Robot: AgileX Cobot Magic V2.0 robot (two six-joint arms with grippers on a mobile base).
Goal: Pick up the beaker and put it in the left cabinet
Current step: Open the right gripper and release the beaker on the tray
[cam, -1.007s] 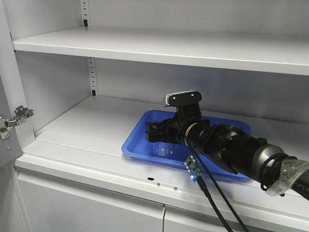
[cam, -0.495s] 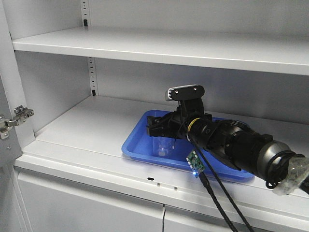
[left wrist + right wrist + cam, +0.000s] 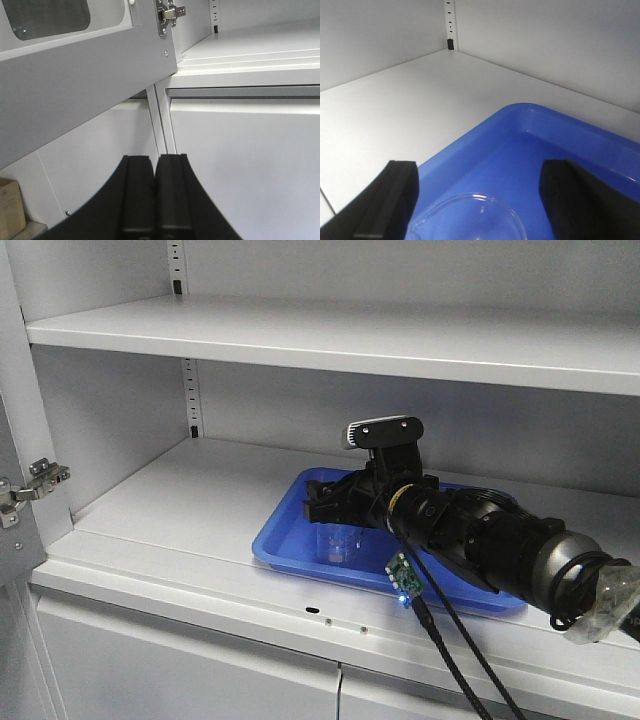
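The beaker (image 3: 338, 542) stood upright in the blue tray (image 3: 290, 536) on the left cabinet's (image 3: 180, 500) lower shelf. The right gripper (image 3: 482, 200) hung just above its rim, jaws spread apart. The left gripper (image 3: 156, 187), fingers pressed together, faced the cabinet's lower doors.

A blue tray (image 3: 290, 545) and a cardboard box (image 3: 11, 210).

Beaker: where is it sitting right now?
In the front view the beaker stands upright in the blue tray on the cabinet's lower shelf, directly beneath the open right end effector.
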